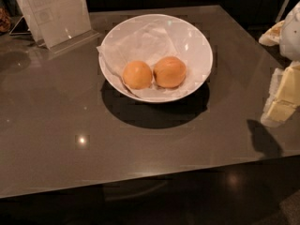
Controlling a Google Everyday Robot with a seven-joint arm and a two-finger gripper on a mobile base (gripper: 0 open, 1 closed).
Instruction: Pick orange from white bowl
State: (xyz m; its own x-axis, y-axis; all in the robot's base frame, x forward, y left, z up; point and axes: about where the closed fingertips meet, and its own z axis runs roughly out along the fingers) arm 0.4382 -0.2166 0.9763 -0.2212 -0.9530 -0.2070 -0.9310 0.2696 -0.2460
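The white bowl (197,41), lined with crumpled white paper, stands at the back middle of the table. Two round fruits lie side by side in it. The orange (169,71) is the right one, larger, deeper in colour and a little squat. A smaller, paler fruit (137,74) touches it on the left. My gripper (281,100), with cream and white parts, is at the right edge of the view over the table's right side. It is well to the right of the bowl and apart from it, with nothing seen in it.
The bowl stands on a glossy grey table (70,125). A clear sign holder with a paper sheet (51,13) stands at the back left. The table's front edge runs across the lower part of the view, with dark floor (187,205) below.
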